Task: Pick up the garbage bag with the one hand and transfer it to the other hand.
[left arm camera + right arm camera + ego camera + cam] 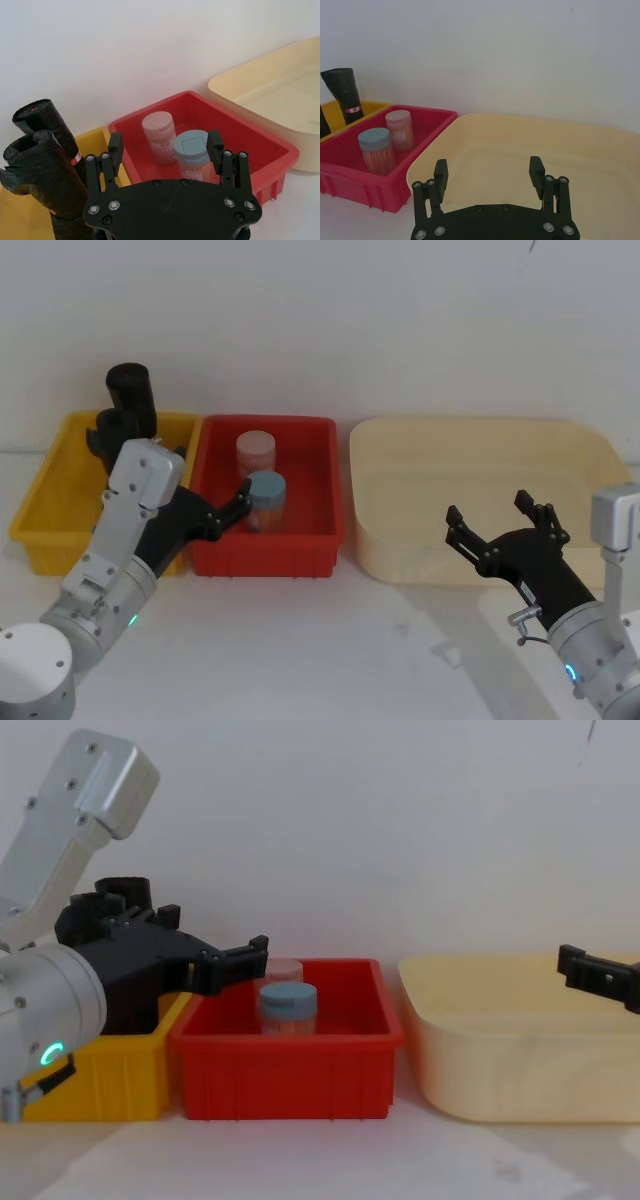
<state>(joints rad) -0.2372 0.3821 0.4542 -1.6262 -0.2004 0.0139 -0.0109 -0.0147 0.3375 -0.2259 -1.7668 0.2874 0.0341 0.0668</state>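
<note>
The garbage bag [42,172] is a plain black roll standing in the yellow bin [45,505]; it also appears as the nearer roll [113,430]. A second black roll [40,117] with a red-and-white label stands just behind it. The one hand, my green-ringed left gripper [165,145], is open with nothing between its fingers. It hovers over the seam between the yellow and red bins [225,510], right of the rolls and apart from them. The other hand, my blue-ringed right gripper [490,510], is open over the front of the cream tray [488,172].
The red bin [265,555] holds a pink-lidded jar [255,452] and a blue-lidded jar [266,498]. A large cream tray [480,450] stands at the right. White tabletop lies in front of the bins, and a white wall runs close behind them.
</note>
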